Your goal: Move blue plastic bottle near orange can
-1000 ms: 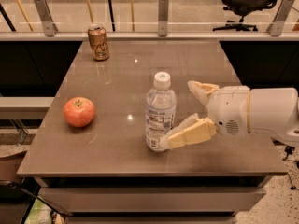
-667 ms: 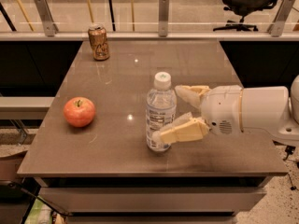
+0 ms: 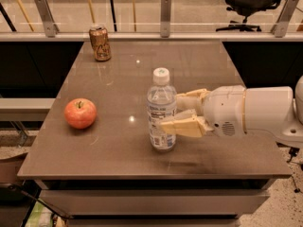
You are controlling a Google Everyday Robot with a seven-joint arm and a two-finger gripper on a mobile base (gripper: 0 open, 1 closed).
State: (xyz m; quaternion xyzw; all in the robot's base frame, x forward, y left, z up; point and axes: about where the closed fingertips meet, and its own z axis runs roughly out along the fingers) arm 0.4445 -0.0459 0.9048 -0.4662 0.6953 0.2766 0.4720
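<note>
the bottle (image 3: 159, 103) stands upright on the counter (image 3: 199, 65), cap up, its long axis vertical. the hand (image 3: 173, 111) reaches in level from the bottle's right and brackets its lower half at label height. whether it has closed on the bottle or only sits around it, i cannot tell. the bottle's base looks to be resting on the counter.

the can (image 3: 100, 43) is well apart from the bottle, up and to the left of it, by the counter's far edge. so the coming move likely runs diagonally away from the arm (image 3: 251, 110), which means a long reach out across the counter. the apple (image 3: 80, 113) lies straight left of the bottle, nearer than the can. it sits to the near side of that diagonal line, so it probably stays out of the way.

hidden parts:
- the far side of the hand passes behind the bottle.
- the near side of the hand covers part of the label.
- the arm is cut off at the right edge of the view.
- the can's print is too faint to read.
</note>
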